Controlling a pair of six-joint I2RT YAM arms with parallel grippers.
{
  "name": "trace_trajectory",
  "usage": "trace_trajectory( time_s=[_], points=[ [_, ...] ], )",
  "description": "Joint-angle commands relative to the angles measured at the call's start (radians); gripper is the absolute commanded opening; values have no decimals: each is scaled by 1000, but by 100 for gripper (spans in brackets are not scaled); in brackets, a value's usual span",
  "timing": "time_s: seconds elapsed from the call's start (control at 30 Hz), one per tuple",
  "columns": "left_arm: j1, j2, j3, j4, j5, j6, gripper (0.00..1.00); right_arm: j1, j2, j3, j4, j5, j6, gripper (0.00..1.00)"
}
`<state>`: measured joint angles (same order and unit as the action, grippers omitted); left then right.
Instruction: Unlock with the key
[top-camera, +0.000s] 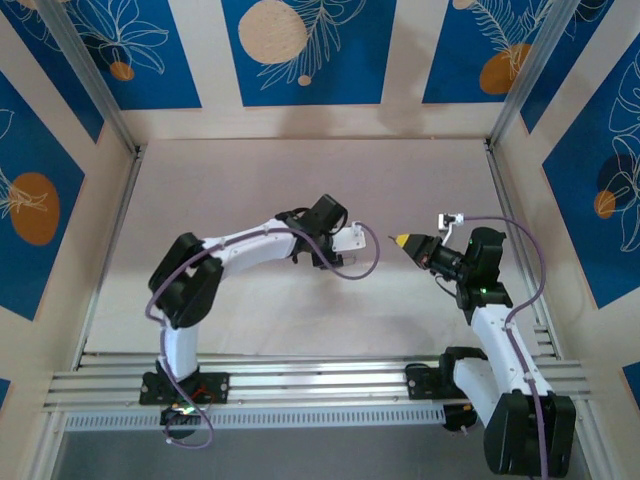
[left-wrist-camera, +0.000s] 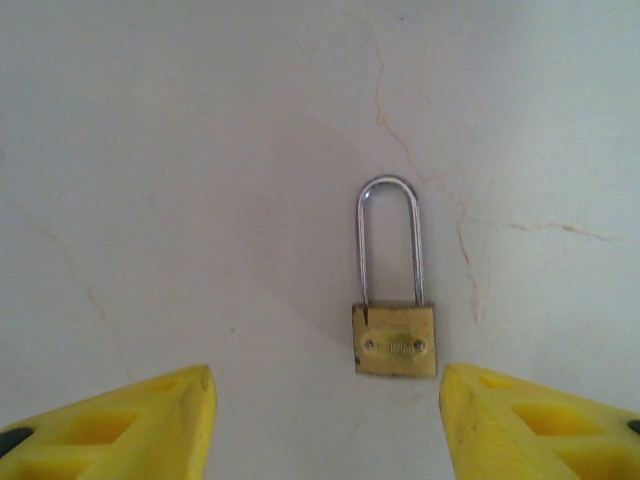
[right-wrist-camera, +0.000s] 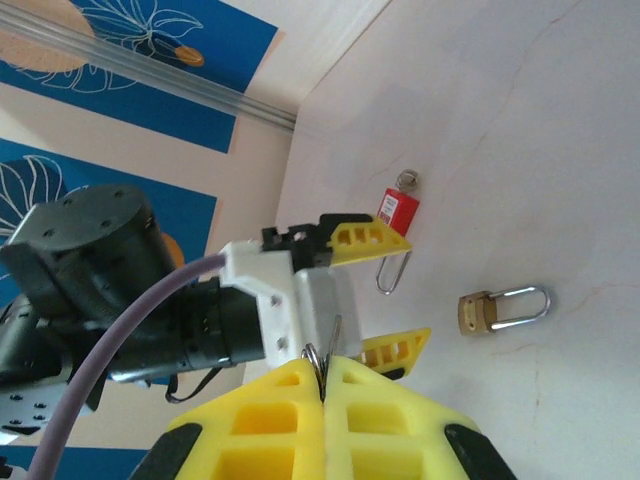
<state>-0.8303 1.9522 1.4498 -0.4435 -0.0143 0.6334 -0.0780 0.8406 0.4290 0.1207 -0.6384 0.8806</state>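
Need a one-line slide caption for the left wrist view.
Open left gripper lined up on a brass padlock lying flat on the white table, its shackle pointing away from the fingers.

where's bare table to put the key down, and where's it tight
Bare: the far table up to the back wall, and the patch left of the left arm. Crowded: the middle, where the open left gripper faces the brass padlock, the red padlock lies near, and the right gripper pinches the key.
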Motion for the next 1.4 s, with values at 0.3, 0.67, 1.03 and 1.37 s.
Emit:
trace_trajectory(
  time_s=[0.3, 0.67, 1.03, 1.37],
  points=[
    [-27, 211, 228, -174, 46, -59, 67, -51, -32, -8, -74, -11, -31, 0],
    [-49, 332, 333, -132, -93, -109, 67, -56, -43, -10, -86, -7, -35, 0],
    [5, 382, 402, -92, -351, -239, 66, -58, -54, -17, -90, -8, -38, 0],
    [57, 298, 305, -76, -382, -283, 66, -58, -51, -19, -85, -6, -33, 0]
  ],
)
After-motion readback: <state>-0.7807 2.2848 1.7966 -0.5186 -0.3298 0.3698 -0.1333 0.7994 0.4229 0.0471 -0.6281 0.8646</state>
